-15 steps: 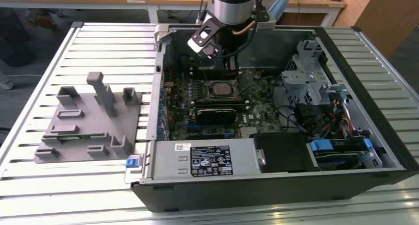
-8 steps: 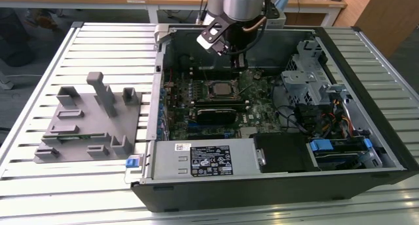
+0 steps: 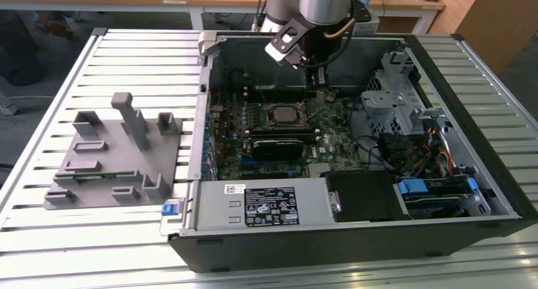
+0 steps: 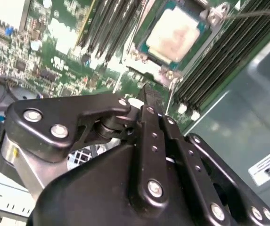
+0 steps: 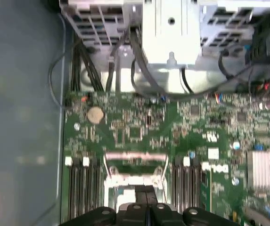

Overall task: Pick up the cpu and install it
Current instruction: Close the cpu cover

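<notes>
Grey plastic pegged holder block (image 3: pixel 113 153) at exterior view's left, well apart. Small silvery-white square cpu (image 3: pixel 284 116) seated in black metal-framed socket (image 4: pixel 150 69) on green motherboard (image 3: pixel 336 122). Black gripper (image 3: pixel 317 83) hovers just beside socket; fingers (image 5: pixel 146 190) pressed together, holding nothing.

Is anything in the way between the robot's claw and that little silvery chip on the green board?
Nothing visible does. In the second wrist view the cpu lies with its top uncovered on the motherboard. The gripper, shut, hangs above the board just beside it, and no cable or part rises between them.
</notes>
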Tool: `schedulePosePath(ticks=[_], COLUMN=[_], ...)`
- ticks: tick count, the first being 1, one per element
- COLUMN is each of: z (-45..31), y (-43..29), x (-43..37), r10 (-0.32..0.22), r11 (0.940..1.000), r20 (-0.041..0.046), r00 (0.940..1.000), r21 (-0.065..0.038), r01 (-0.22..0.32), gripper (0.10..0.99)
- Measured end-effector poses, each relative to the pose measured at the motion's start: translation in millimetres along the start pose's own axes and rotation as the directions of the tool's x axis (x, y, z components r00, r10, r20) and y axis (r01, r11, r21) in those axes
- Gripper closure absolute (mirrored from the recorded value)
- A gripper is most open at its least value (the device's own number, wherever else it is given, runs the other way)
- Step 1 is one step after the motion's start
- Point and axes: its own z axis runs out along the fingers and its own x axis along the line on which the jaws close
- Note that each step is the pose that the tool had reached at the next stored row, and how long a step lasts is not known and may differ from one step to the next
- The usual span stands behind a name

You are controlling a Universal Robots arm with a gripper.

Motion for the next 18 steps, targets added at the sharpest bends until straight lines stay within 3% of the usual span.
schedulePosePath(ticks=[12, 18], z=[1.6, 2.6], y=[20.9, 33.1], x=[10.0, 14.1], r10=[-0.001, -0.001], r11=[1.0, 1.0], r20=[0.0007, 0.0065], r00=[1.0, 1.0], r21=[0.0, 0.001], r01=[0.001, 0.001], gripper=[0.98, 0.98])
